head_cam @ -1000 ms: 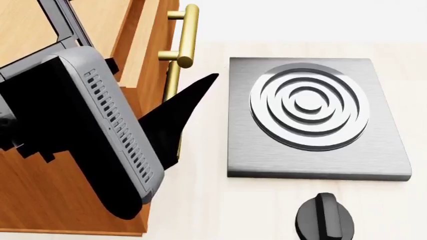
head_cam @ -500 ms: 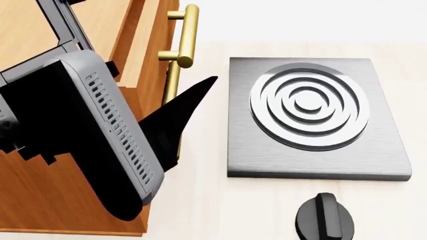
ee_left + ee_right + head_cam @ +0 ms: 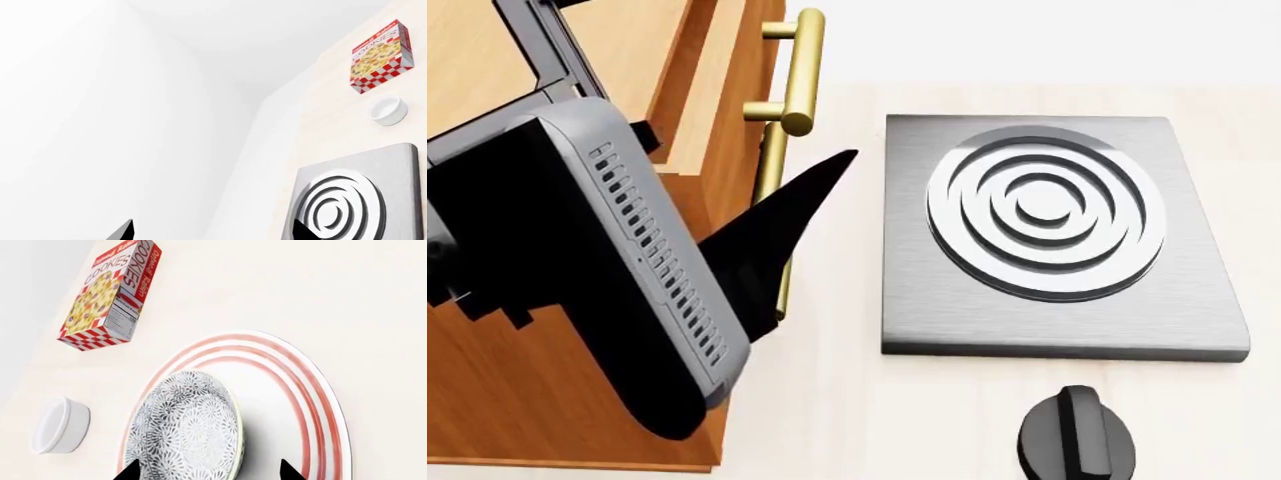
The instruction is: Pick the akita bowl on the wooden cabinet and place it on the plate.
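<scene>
The akita bowl (image 3: 190, 427), densely floral in black and white, rests on the red-ringed plate (image 3: 313, 405) in the right wrist view only, between the right gripper (image 3: 208, 471) tips, spread apart. Beside it: a cookie box (image 3: 110, 295) and white cup (image 3: 60, 425). The head view shows the wooden cabinet (image 3: 547, 400), brushed-metal stove slab (image 3: 1188, 300) and left arm (image 3: 587, 270), shifted slightly since before. The left gripper (image 3: 210, 232) tips are spread.

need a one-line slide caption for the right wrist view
Right wrist camera: patterned bowl on the red-ringed plate, gripper tips either side of it, cookie box and white cup beyond.
</scene>
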Motion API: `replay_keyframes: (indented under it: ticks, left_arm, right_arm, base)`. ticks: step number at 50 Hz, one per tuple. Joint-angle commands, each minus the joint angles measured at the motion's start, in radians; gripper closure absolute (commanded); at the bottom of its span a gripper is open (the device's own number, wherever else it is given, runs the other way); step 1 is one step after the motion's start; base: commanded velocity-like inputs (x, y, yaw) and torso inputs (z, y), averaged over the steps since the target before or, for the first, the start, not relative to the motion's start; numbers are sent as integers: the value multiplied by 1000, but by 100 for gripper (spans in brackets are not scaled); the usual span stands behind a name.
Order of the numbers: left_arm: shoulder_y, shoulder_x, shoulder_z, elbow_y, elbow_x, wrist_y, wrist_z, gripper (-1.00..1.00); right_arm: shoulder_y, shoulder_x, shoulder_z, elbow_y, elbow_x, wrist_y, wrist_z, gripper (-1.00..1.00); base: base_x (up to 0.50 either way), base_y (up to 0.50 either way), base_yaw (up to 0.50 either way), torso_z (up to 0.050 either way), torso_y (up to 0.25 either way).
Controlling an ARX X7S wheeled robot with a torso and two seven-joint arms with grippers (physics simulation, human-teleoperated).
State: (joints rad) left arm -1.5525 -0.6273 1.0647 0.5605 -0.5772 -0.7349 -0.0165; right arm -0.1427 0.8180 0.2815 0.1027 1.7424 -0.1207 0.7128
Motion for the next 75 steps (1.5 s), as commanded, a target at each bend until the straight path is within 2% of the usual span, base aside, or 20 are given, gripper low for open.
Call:
replay_keyframes:
  ticks: [1, 15, 27, 61, 75]
  left_arm:
    - [2, -3, -2, -1, 0, 2, -1, -100]
    - [0, -1, -10, 2, -10, -2, -2, -100]
    - [7, -7, -10, 6, -9, 2, -5, -100]
    - [12, -6, -14, 5, -9, 9, -7, -100]
    - [24, -12, -15, 8, -10, 13, -13, -100]
  right_arm:
    - [-44, 18, 47, -53, 1, -10, 12, -100]
    - [-96, 44, 138, -178, 19, -23, 46, -100]
    - [-108, 117, 215, -356, -13, -27, 114, -100]
    - [-48, 302, 388, -661, 29, 27, 236, -100]
    - [17, 389, 407, -755, 62, 27, 282, -100]
  base:
    - [0, 0, 0, 0, 0]
    - [0, 0, 0, 0, 0]
    - [0, 0, 0, 0, 0]
    - [0, 0, 0, 0, 0]
    - [0, 0, 0, 0, 0]
